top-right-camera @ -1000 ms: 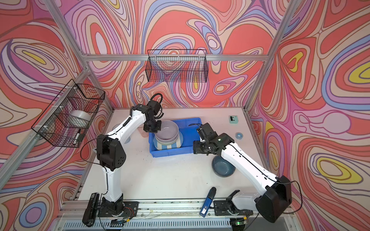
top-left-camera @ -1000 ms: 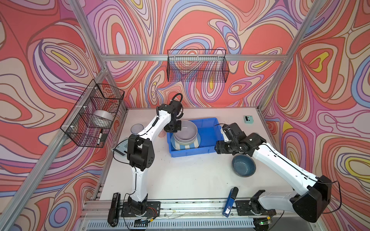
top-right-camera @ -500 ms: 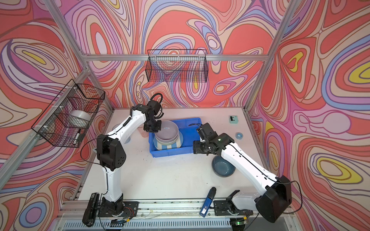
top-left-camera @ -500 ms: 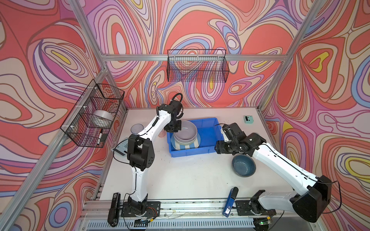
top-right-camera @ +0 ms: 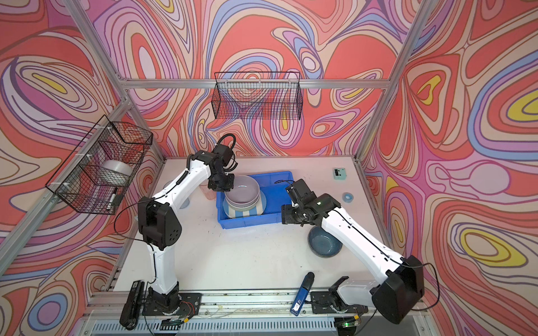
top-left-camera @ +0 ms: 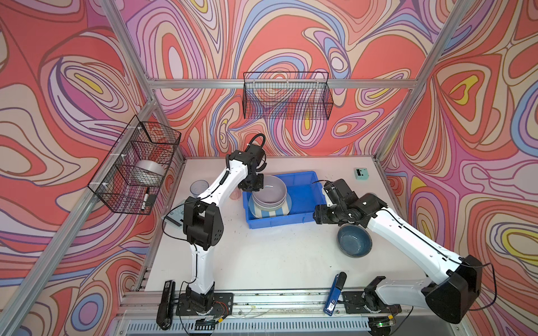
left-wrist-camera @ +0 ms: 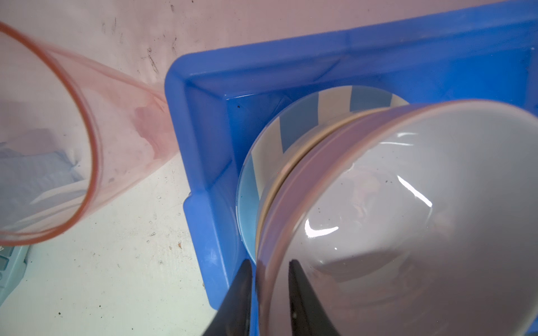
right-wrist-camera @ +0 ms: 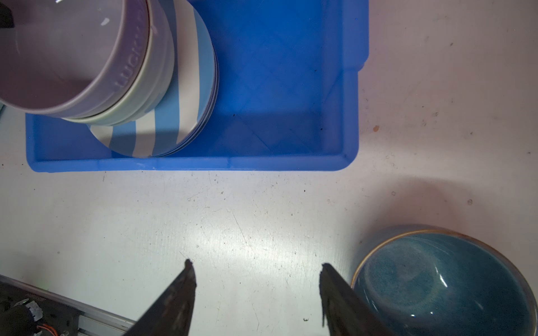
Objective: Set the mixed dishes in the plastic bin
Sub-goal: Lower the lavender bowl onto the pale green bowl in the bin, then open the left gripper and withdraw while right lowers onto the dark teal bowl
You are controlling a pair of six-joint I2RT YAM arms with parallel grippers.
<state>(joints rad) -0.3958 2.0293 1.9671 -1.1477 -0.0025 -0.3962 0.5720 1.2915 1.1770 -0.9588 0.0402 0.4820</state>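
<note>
Lavender bowl rim straddled by outstretched left end effector.

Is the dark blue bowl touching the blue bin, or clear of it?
Apart. The right wrist view shows a stretch of bare table between the dark blue bowl and the plastic bin.

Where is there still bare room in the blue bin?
Free: the bin's right half, between striped plate and right wall. Crowded: left half, the lavender bowl stacked over the plate, left end effector astride its rim.
</note>
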